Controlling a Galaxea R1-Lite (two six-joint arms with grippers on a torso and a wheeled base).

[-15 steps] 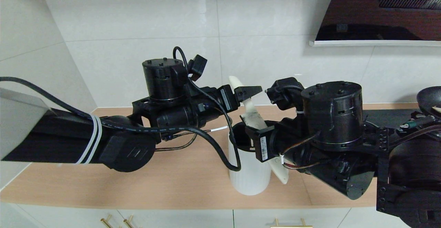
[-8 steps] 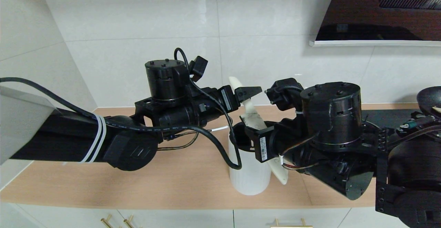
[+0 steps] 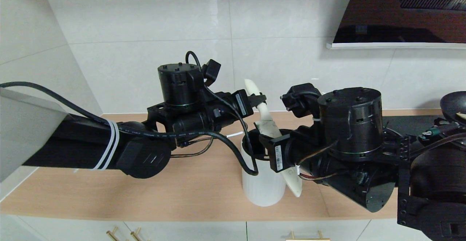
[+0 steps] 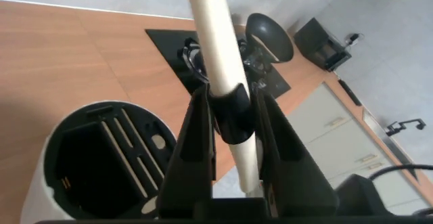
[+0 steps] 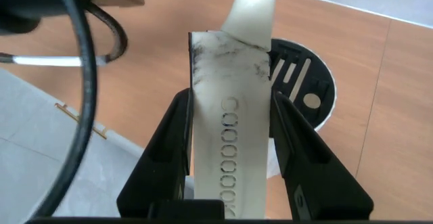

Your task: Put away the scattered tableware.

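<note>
A cream knife is held tilted above a white ribbed utensil holder (image 3: 262, 186) on the wooden counter. My left gripper (image 3: 259, 101) is shut on the knife's handle (image 4: 213, 41), its fingers (image 4: 196, 136) clamping a dark band on it. Lower down, my right gripper (image 3: 275, 139) is shut on the wide blade (image 5: 230, 116). The blade's tip (image 3: 295, 186) hangs just off the holder's right side. Beneath the tool, the holder's black divided insert (image 4: 101, 163) lies open, and the holder (image 5: 304, 82) also appears past the blade.
The wooden counter (image 3: 182, 190) runs left to right with a tiled wall behind. A black cooktop with a dark pan (image 3: 453, 104) sits at the right, under a range hood (image 3: 400, 11). Cabinet fronts with gold handles (image 3: 123, 233) lie below the front edge.
My left gripper has closed from open onto the knife's handle, and the left arm has shifted slightly right. The right gripper keeps its hold on the blade.
</note>
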